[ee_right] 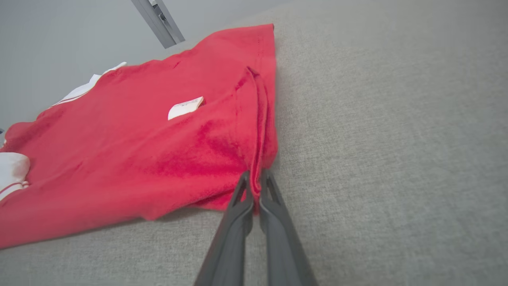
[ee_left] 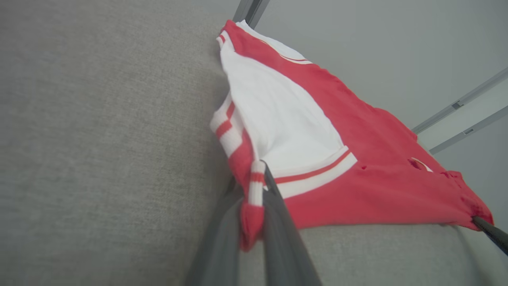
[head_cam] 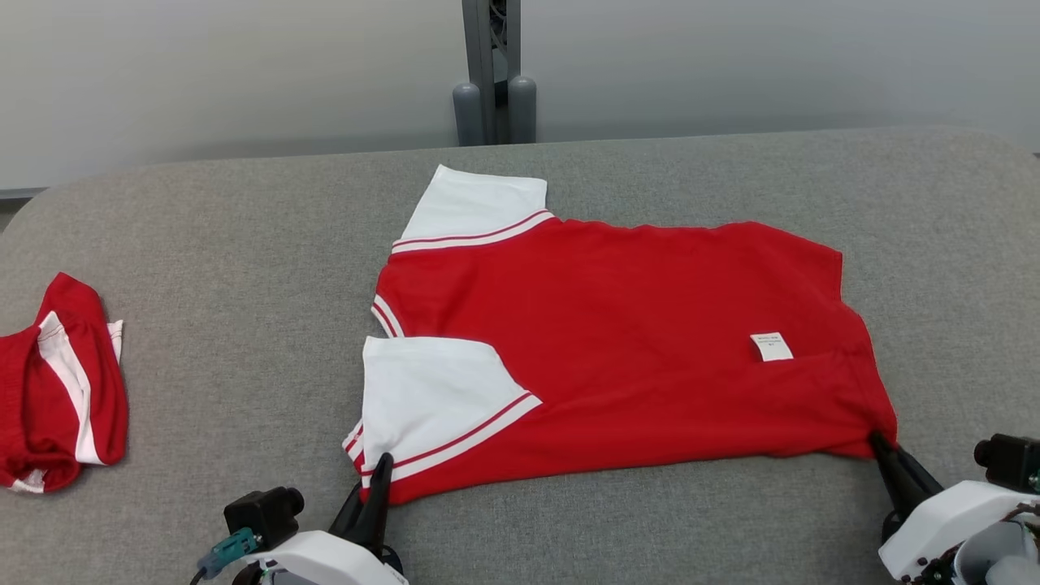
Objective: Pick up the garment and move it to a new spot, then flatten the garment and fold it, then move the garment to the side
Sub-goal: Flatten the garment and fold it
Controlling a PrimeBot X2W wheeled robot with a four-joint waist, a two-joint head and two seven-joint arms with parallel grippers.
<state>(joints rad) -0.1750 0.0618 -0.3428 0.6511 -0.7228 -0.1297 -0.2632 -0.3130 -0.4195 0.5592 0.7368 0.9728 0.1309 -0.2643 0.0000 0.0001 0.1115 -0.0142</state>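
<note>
The garment (head_cam: 617,341), a red shirt with white sleeves and a small white label, lies spread on the grey table (head_cam: 244,268), neck end to the left. My left gripper (head_cam: 380,465) is shut on the near sleeve's striped cuff at the shirt's front left corner. In the left wrist view the garment (ee_left: 317,135) has that cuff pinched between the dark fingers (ee_left: 278,214) of the left gripper (ee_left: 260,174). My right gripper (head_cam: 879,440) is shut on the hem corner at the front right. The right wrist view has the right gripper (ee_right: 254,174) clamped on the garment (ee_right: 158,151).
A second red and white garment (head_cam: 57,398) lies crumpled at the table's left edge. A grey post (head_cam: 493,73) stands behind the table against the pale wall. Bare grey table surface lies in front of and to the right of the shirt.
</note>
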